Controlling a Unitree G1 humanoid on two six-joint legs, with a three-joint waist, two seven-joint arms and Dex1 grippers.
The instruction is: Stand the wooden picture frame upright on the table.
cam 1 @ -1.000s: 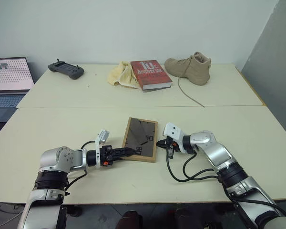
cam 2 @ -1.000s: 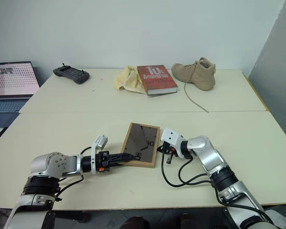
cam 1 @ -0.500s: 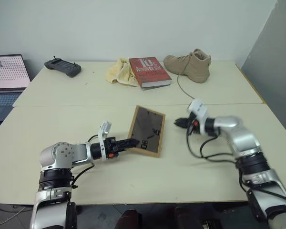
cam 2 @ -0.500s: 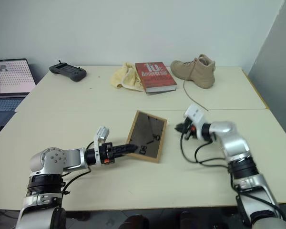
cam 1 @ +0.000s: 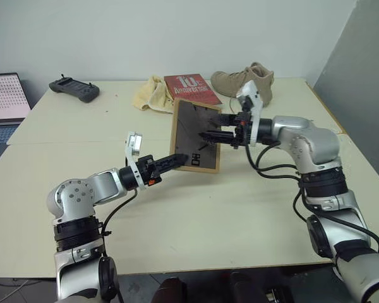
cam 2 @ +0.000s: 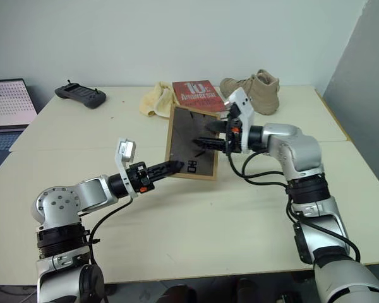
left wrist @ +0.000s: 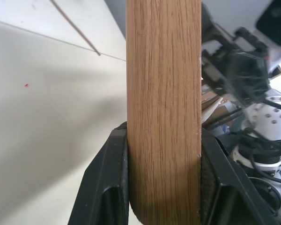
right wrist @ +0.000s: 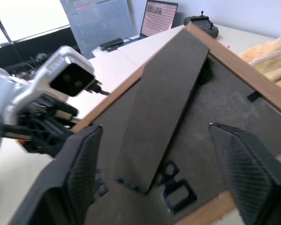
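Here, left gripper (cam 1: 177, 158) clamps the stiff, light wooden picture frame (cam 1: 194, 135) by its lower edge; right gripper (cam 1: 210, 134) spread wide before its easel back.

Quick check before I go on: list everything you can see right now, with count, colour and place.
wooden picture frame: one, light wood with dark brown back, raised near upright at mid table, back panel toward the camera.
table: one, pale cream, seam line across its width.
red book: one, red with white lettering, far side, centre.
cloth: one, pale yellow, just left of the book.
boot: one, tan, right of the book, its lace trailing on the table.
controller: one, dark grey, far left of the table.
laptop: one, screen lit, beyond the table's left edge.
left pincer: black, shut on the frame's lower left edge.
right pincer: black, open, at the frame's back panel.
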